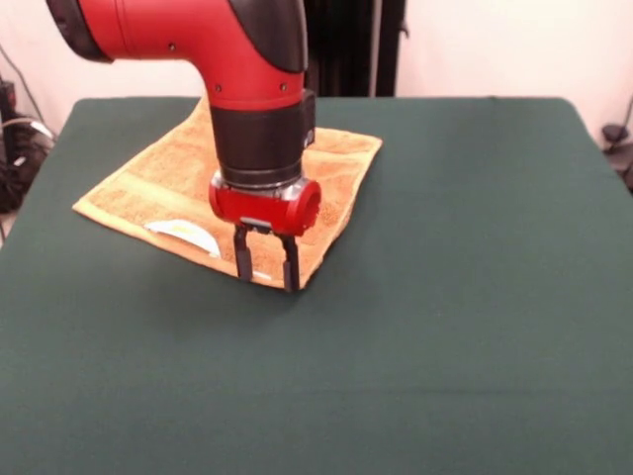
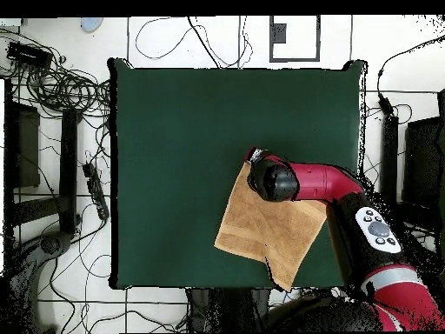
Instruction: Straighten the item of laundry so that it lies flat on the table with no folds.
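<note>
The orange-tan towel (image 1: 163, 178) lies on the dark green table (image 1: 445, 317) at the far left in the front view, mostly spread out, with its white label (image 1: 183, 234) near the front edge. My gripper (image 1: 267, 263) points straight down over the towel's near corner, its fingers (image 1: 242, 255) apart and down at the cloth. In the overhead view the towel (image 2: 269, 233) lies at the table's (image 2: 174, 156) lower right, one corner past the table's edge. There the arm's wrist (image 2: 271, 180) covers the gripper.
The arm (image 2: 330, 184) reaches in from the lower right in the overhead view. Cables and dark equipment (image 2: 52, 87) lie on the floor around the table. A black stand (image 1: 341, 45) rises behind the table's far edge.
</note>
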{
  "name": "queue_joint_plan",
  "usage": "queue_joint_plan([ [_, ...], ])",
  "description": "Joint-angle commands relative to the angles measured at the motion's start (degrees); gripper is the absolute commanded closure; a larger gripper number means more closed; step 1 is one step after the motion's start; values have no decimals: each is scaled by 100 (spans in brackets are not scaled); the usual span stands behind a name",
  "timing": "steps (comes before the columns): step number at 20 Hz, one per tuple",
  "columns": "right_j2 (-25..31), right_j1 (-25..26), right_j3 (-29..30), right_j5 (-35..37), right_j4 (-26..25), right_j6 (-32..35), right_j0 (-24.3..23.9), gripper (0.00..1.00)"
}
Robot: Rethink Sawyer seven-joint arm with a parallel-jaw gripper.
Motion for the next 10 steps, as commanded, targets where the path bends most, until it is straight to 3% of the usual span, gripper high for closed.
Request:
queue_joint_plan([
  [1,35,453,-294,-231,214,514,288,0],
  [6,10,477,-263,-300,241,545,305,0],
  [10,-319,288,-35,-425,425,1049,658,0],
])
